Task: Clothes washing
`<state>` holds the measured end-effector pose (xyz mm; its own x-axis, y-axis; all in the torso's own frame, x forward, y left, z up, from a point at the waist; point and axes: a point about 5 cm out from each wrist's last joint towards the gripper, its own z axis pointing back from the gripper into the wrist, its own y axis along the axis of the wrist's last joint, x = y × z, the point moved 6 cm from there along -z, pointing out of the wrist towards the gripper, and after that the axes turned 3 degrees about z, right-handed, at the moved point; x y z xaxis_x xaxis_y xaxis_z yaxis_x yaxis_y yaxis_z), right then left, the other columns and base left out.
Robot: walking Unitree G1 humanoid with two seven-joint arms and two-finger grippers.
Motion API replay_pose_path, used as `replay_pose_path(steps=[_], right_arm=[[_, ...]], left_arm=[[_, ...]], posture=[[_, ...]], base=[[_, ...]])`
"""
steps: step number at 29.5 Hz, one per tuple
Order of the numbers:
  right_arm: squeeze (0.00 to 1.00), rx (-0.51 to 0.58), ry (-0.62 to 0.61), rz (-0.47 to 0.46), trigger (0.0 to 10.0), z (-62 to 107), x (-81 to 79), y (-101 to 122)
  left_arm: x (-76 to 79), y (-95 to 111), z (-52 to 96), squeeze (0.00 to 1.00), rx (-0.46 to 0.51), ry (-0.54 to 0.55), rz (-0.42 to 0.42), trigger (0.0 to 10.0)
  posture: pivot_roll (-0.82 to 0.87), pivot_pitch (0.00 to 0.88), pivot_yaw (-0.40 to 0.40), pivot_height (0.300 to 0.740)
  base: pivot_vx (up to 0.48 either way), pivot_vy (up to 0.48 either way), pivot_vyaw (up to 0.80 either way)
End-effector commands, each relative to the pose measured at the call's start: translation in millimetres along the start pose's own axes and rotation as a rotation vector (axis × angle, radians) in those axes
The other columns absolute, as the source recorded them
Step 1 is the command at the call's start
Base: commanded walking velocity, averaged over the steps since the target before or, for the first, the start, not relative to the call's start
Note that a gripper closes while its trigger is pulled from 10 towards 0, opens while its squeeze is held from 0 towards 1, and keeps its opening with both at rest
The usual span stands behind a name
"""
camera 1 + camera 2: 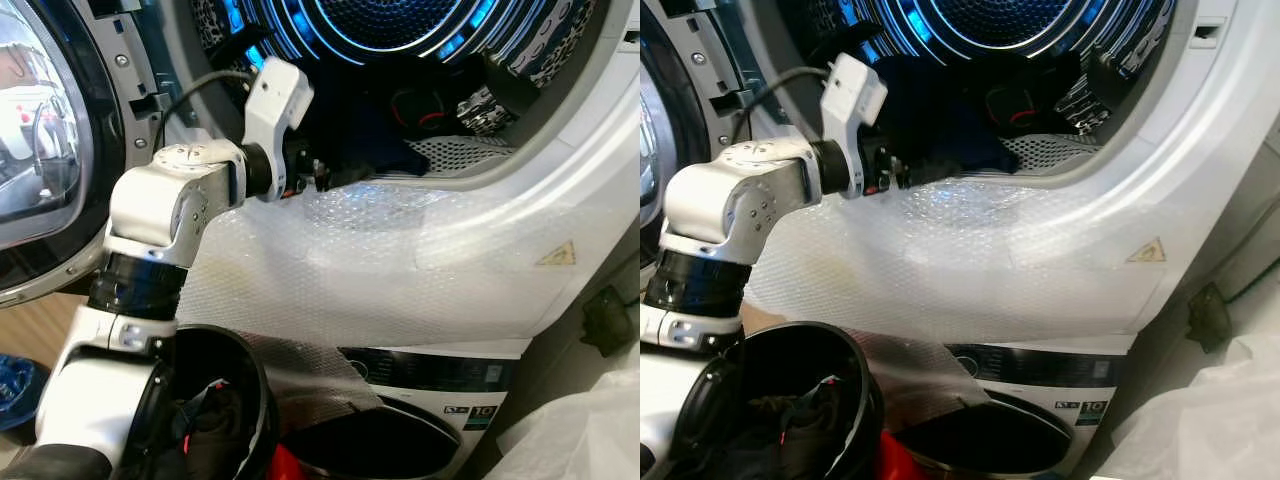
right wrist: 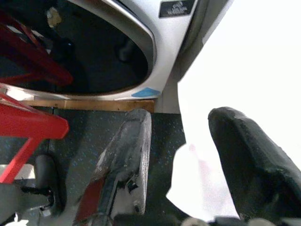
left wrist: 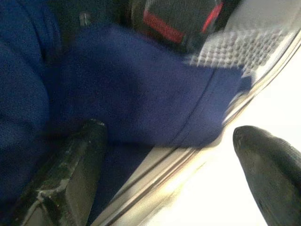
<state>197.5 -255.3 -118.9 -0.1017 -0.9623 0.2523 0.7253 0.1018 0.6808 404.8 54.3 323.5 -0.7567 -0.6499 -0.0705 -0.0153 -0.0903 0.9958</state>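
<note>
My left gripper [image 1: 320, 175] reaches over the rim of the upper machine's drum [image 1: 400, 30], which is lit blue inside. A dark blue garment [image 1: 370, 150] lies just inside the rim. In the left wrist view the blue garment [image 3: 141, 84] spreads beyond the two black fingers [image 3: 70, 174], which stand apart with nothing pinched; the left gripper [image 3: 167, 132] is open. A black item with red trim [image 1: 420, 105] lies deeper in the drum. My right gripper [image 2: 183, 117] hangs open above the floor.
Bubble wrap [image 1: 380, 260] covers the upper machine's front. Its round door [image 1: 40, 150] stands open at the left. Below are a second machine [image 1: 420, 400], a black basket [image 1: 250, 380] holding dark clothes, a red frame [image 2: 28, 122] and a white plastic bag [image 1: 580, 430].
</note>
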Motion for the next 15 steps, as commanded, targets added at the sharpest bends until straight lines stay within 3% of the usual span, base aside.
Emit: replay_pose_path(steps=[1,3,5,10,15], right_arm=[[0.0,0.009,-0.006,-0.008,10.0,0.9,2.0,0],[0.0,0.01,-0.013,-0.012,10.0,1.7,3.3,-2],[0.0,0.004,-0.027,-0.03,10.0,3.6,4.3,-6],[0.0,0.001,-0.023,-0.03,10.0,5.0,1.2,-9],[0.0,0.006,-0.027,-0.029,10.0,4.9,4.1,-8]], left_arm=[[-6.4,12,0.4,0.0,-0.006,0.021,-0.065,10.0],[-8.6,16,0.6,0.0,-0.006,0.037,-0.07,10.0],[-8.7,22,1.2,0.0,0.002,0.055,-0.021,10.0],[-18.0,13,-4.8,0.0,-0.033,0.057,-0.01,10.0],[-16.2,7,-13.7,0.0,-0.035,-0.015,0.042,10.0]], posture=[[-0.07,0.0,0.12,0.74],[-0.08,0.0,0.127,0.74],[-0.09,0.0,0.133,0.74],[-0.11,0.0,0.135,0.74],[-0.13,0.0,0.133,0.74]], base=[[0.0,0.0,0.0],[0.0,0.0,0.0],[0.0,0.0,0.0],[0.0,0.0,0.0],[0.0,0.0,0.0]])
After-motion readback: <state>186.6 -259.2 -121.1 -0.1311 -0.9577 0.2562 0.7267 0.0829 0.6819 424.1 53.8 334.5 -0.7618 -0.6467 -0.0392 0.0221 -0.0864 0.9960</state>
